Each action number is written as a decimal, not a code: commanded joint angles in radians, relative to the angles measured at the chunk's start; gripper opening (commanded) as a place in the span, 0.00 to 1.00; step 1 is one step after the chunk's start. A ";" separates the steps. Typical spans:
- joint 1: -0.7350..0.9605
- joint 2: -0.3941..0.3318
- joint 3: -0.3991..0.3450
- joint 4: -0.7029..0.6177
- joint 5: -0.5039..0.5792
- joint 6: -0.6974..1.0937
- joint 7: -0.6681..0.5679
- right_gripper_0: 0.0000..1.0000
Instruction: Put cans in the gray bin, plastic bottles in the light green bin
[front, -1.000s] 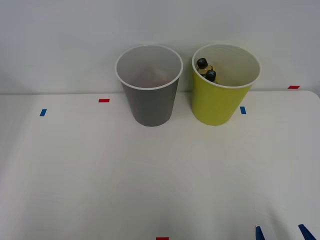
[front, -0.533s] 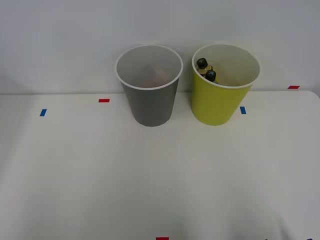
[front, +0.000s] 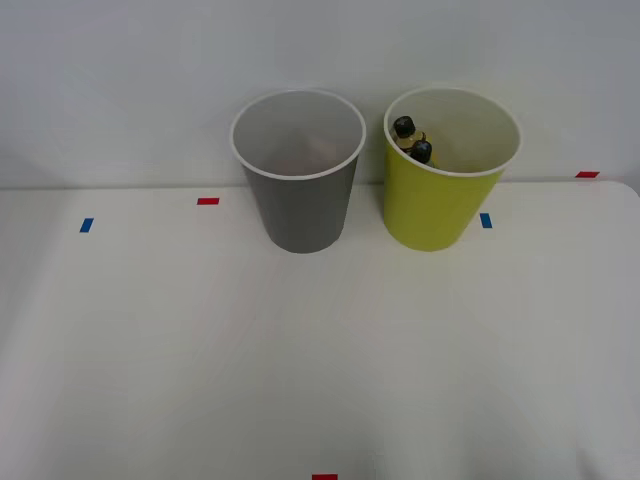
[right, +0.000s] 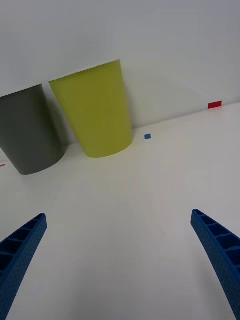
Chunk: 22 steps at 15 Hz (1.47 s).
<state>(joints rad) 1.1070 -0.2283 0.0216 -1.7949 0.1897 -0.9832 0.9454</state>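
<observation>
From above, two bottles (front: 413, 141) are showing their black caps inside the green bin (front: 430, 205), against its left wall. The wrist view is showing the right gripper (right: 120, 260) spread wide and holding nothing, its fingers (right: 220, 250) hanging over the bare white table (front: 320, 350). The gray bin (front: 300, 210) is standing just left of the green one, both at the table's far edge before a pale wall. Small red and blue tape marks (front: 207, 201) are dotting the table.

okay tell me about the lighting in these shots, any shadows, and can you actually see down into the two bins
Front view: soft even light; the gray bin has a dim, hazy interior, contents unclear; two black-capped plastic bottles show inside the light green bin. Right wrist view: faint shadows beside both bins; the blue fingers are spread open.
</observation>
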 joint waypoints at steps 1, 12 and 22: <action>-0.003 -0.039 -0.017 0.000 -0.013 0.000 -0.002 1.00; -0.007 -0.036 -0.020 0.000 0.002 -0.009 0.009 1.00; -0.007 -0.045 -0.026 0.000 -0.007 -0.022 0.033 1.00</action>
<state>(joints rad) 1.0999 -0.2729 -0.0052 -1.7949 0.1840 -1.0043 0.9766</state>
